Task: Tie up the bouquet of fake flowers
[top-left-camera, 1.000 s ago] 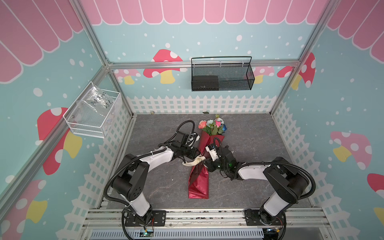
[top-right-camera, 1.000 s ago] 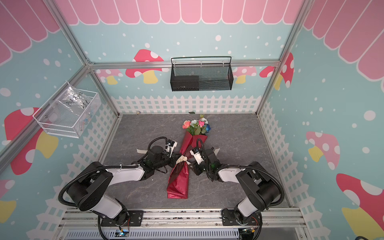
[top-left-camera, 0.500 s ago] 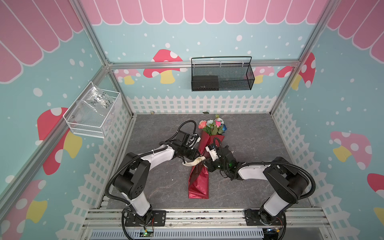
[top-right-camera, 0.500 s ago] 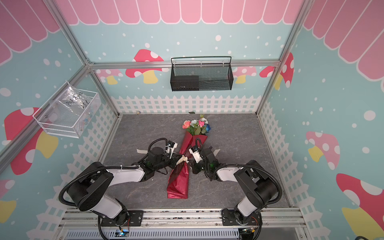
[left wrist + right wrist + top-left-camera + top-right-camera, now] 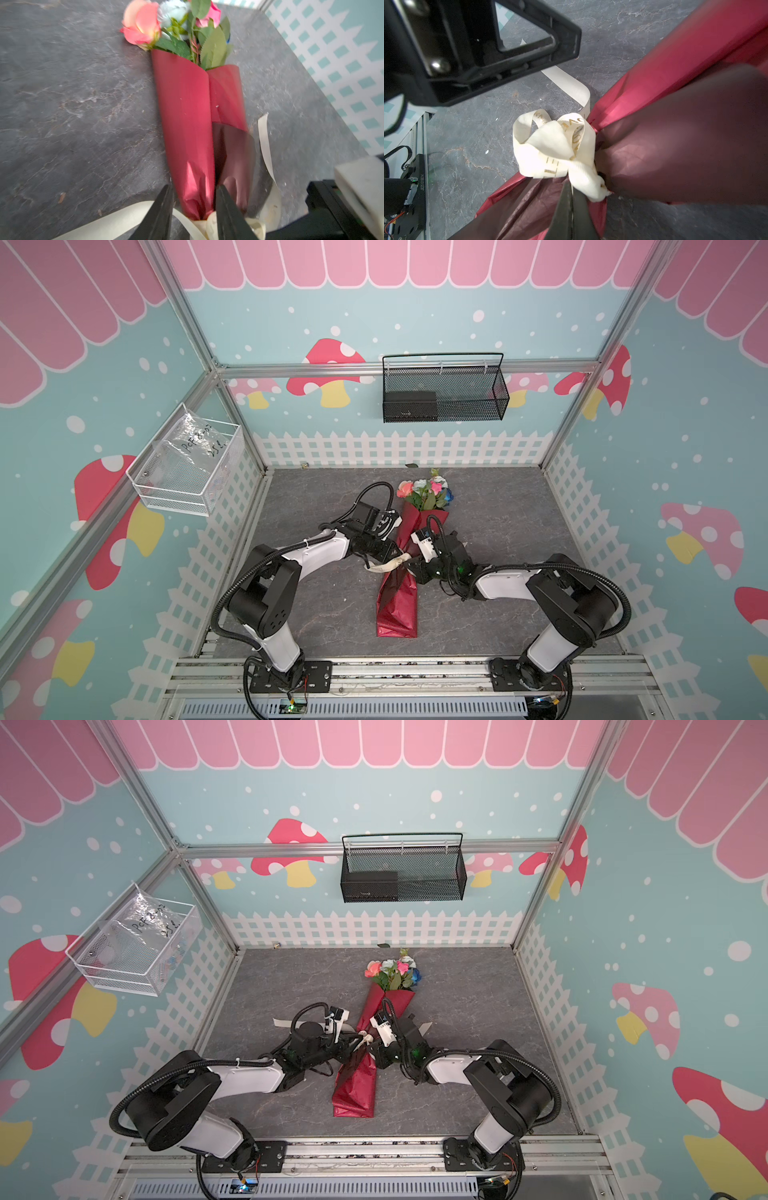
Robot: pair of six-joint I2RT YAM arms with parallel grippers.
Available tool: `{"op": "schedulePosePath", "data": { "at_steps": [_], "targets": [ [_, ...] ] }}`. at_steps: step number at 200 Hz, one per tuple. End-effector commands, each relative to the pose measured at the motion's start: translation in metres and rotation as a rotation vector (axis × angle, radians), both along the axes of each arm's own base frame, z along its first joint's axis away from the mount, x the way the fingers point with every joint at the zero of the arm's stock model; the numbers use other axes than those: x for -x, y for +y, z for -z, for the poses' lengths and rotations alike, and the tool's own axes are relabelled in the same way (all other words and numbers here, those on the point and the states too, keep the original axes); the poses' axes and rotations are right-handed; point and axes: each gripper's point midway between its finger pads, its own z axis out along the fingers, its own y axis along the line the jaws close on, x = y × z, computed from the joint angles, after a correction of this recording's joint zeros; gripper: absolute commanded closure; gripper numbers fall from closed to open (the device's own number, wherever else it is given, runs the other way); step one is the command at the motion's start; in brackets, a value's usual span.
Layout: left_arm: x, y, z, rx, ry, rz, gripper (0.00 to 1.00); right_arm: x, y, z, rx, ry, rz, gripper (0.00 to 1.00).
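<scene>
The bouquet of fake flowers (image 5: pixel 398 605) (image 5: pixel 357 1090) lies on the grey floor, blooms (image 5: pixel 424 493) toward the back wall, in shiny red paper (image 5: pixel 187 104). A cream lettered ribbon (image 5: pixel 556 145) (image 5: pixel 388 564) is knotted round its pinched waist. My left gripper (image 5: pixel 194 187) (image 5: pixel 395 556) is open, its black fingers either side of the waist just above the knot. My right gripper (image 5: pixel 570 187) (image 5: pixel 415 566) comes from the other side and is shut, a thin strip of ribbon between its fingertips right at the knot. Ribbon tails (image 5: pixel 265 143) trail on the floor.
A black wire basket (image 5: pixel 442 391) hangs on the back wall. A white wire basket (image 5: pixel 187 464) holding a plastic bag hangs on the left wall. Fence-printed walls close in the floor. A loose leaf (image 5: pixel 411 465) lies at the floor's back edge.
My left gripper's jaws have parted at the knot, and my right gripper has closed there. The bouquet has stayed in place.
</scene>
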Motion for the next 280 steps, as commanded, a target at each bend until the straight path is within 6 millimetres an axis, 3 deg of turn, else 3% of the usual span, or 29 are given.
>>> {"op": "schedulePosePath", "data": {
  "at_steps": [1, 41, 75, 174, 220, 280],
  "targets": [
    [-0.007, 0.013, -0.018, 0.069, -0.029, -0.111, 0.61, -0.011, 0.004, -0.002, -0.009, -0.006, 0.037, 1.0],
    [-0.014, 0.029, -0.037, 0.107, -0.051, -0.218, 0.57, -0.014, 0.007, -0.003, -0.015, -0.004, 0.038, 1.0],
    [-0.022, 0.033, -0.036, 0.062, -0.029, -0.257, 0.58, -0.015, 0.007, -0.005, -0.015, -0.011, 0.043, 1.0],
    [-0.043, 0.023, -0.008, -0.03, 0.069, -0.234, 0.64, -0.017, 0.012, -0.004, -0.028, -0.001, 0.035, 1.0],
    [-0.053, 0.017, -0.007, -0.079, 0.142, -0.03, 0.62, -0.015, 0.012, -0.003, -0.026, 0.001, 0.032, 1.0],
    [-0.036, 0.007, 0.009, -0.258, 0.262, 0.225, 0.62, -0.016, 0.014, -0.003, -0.028, 0.002, 0.025, 1.0]
  ]
}}
